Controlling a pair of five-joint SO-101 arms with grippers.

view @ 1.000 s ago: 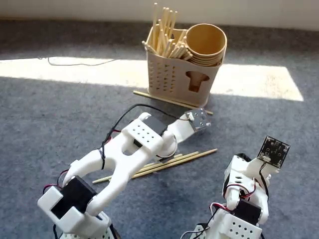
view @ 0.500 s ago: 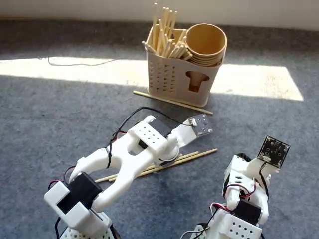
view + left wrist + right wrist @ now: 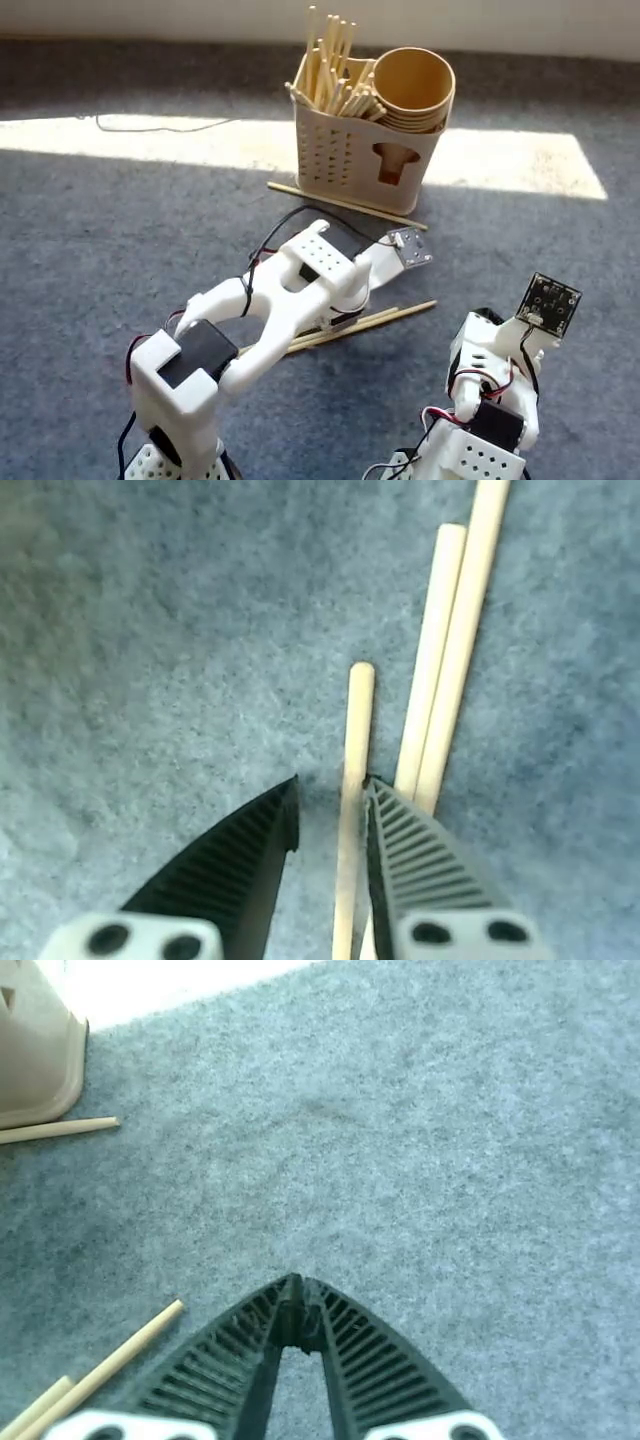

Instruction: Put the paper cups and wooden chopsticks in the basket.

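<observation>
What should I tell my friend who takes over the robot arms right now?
Left gripper: open, down at the carpet, fingers either side of one chopstick. Two more chopsticks lie right beside it.
Right gripper: shut, empty, over the carpet.
Done: paper cups stacked in the basket, with a bundle of chopsticks next to them.
Left: those three loose sticks, plus a single chopstick on the carpet in front of the basket.
</observation>
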